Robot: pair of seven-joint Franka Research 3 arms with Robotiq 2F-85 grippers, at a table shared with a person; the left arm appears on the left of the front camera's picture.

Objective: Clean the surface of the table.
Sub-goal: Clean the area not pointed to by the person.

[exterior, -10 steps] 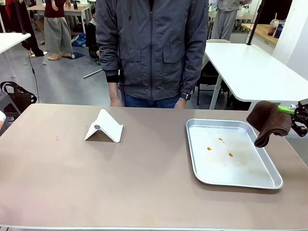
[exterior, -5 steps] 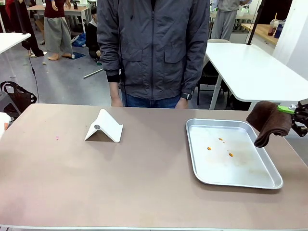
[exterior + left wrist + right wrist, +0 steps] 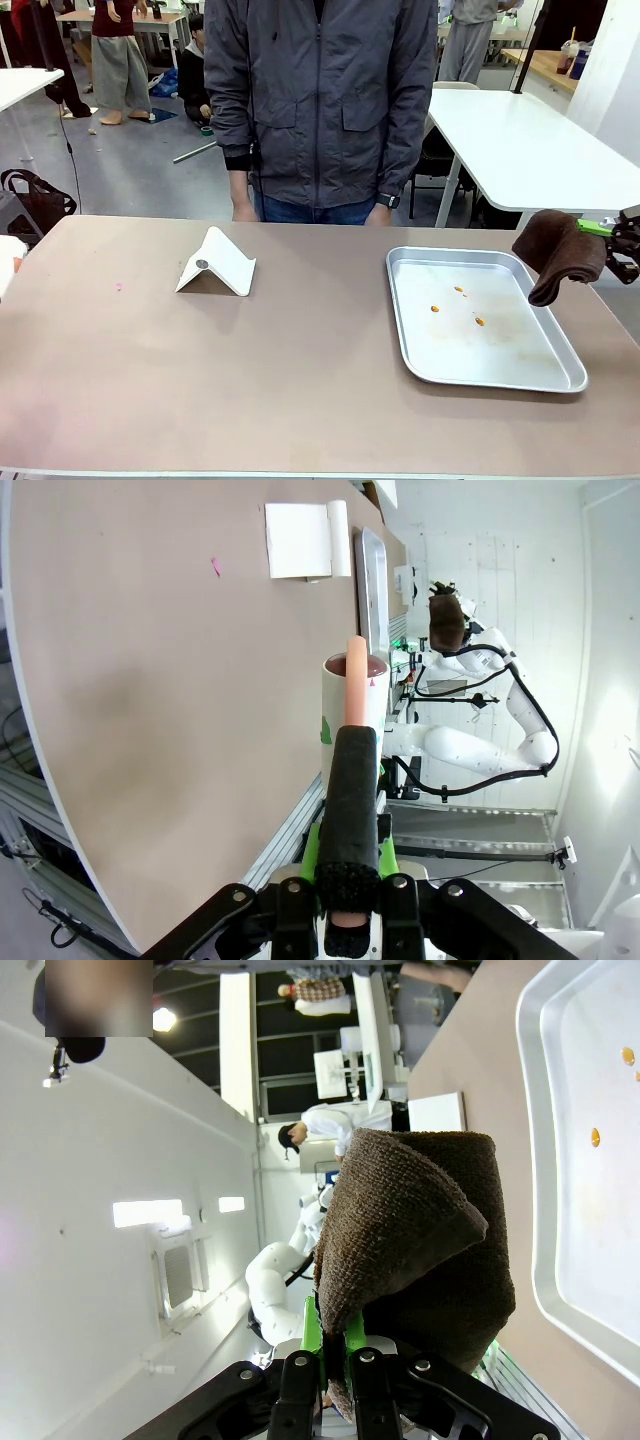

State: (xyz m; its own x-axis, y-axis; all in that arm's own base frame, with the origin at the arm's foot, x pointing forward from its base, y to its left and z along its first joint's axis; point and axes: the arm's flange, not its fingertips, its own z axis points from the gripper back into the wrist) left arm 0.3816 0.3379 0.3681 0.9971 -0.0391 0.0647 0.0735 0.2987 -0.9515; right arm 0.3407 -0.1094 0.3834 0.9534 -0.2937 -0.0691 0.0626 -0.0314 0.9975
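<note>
Your right jaws clamp the cloth (image 3: 558,255) beside the tray (image 3: 397,315), left jaws a stick (image 3: 350,820); sweep low and you could shove the tray.

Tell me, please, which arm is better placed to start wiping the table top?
Right. The right gripper is shut on the brown cloth, held by the tray at the table's right edge. The left gripper is occupied: it grips a black-sleeved handle with a white cup beyond it.

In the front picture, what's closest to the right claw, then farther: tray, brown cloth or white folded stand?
1. Brown cloth, held in the right claw.
2. Tray, just left of the claw.
3. White folded stand, far over to the left.
</note>
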